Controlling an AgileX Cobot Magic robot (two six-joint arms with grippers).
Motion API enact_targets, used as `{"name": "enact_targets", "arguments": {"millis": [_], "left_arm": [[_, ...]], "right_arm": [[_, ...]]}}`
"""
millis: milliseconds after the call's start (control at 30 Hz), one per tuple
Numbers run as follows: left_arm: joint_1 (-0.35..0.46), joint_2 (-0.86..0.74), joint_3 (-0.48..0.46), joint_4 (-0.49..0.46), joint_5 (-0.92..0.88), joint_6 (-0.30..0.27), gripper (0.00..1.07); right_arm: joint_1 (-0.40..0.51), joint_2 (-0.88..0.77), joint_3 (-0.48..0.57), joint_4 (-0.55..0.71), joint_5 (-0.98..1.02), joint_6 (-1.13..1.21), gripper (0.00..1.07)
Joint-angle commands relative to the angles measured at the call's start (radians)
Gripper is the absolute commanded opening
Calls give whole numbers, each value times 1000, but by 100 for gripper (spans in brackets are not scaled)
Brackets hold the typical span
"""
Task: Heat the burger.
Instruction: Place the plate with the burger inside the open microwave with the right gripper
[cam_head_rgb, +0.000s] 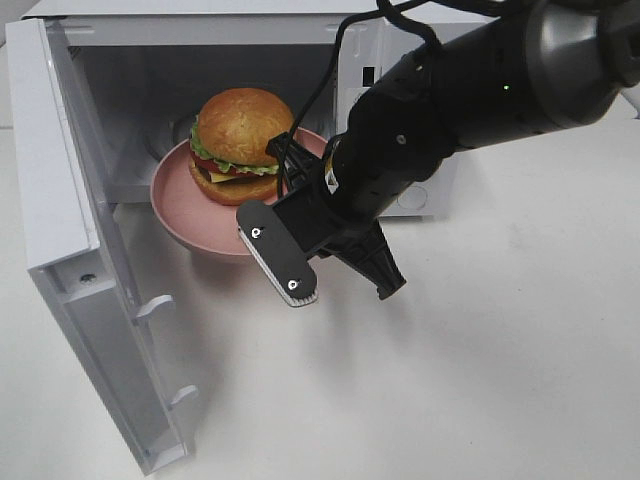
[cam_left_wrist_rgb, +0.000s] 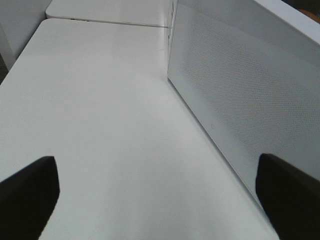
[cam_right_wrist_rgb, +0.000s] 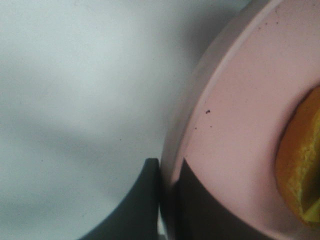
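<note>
The burger (cam_head_rgb: 240, 140), with a brown bun, lettuce and patty, lies on a round pink plate (cam_head_rgb: 185, 215) at the mouth of the open microwave (cam_head_rgb: 150, 90). My right gripper (cam_head_rgb: 262, 228) reaches in from the right and is shut on the plate's front right rim. The right wrist view shows this closely: the right gripper (cam_right_wrist_rgb: 167, 175) pinches the thin rim of the plate (cam_right_wrist_rgb: 235, 125), and the burger's edge (cam_right_wrist_rgb: 300, 165) shows beyond it. In the left wrist view my left gripper (cam_left_wrist_rgb: 157, 170) is open and holds nothing. It hangs over the white table beside a white perforated panel (cam_left_wrist_rgb: 240, 100).
The microwave door (cam_head_rgb: 70, 220) stands swung open to the left, reaching toward the table's front. The microwave's control panel (cam_head_rgb: 360, 60) lies behind my right arm. White tabletop (cam_head_rgb: 480, 380) spreads in front and to the right.
</note>
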Motion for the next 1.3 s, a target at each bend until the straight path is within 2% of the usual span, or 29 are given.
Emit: {"name": "enact_targets", "arguments": {"millis": [33,433,500,600,700,767,867,1300], "left_arm": [[-1,-16,1,1,2,0,100],[-1,-16,1,1,2,0,100],[-1,-16,1,1,2,0,100],[-1,-16,1,1,2,0,100],[-1,-16,1,1,2,0,100],[-1,-16,1,1,2,0,100],[-1,-16,1,1,2,0,100],[-1,-16,1,1,2,0,100]], "right_arm": [[4,16,-74,-4,-30,42,0],[4,96,-212,-9,20,111,0],[4,122,-262,-12,26,132,0],[4,129,-272,-12,27,132,0],[4,163,-320,-12,69,139,0],[4,210,-399,-35,118,205,0],[4,247,-457,-49,144,238,0],[2,357,-637,-83,219,292,0]]}}
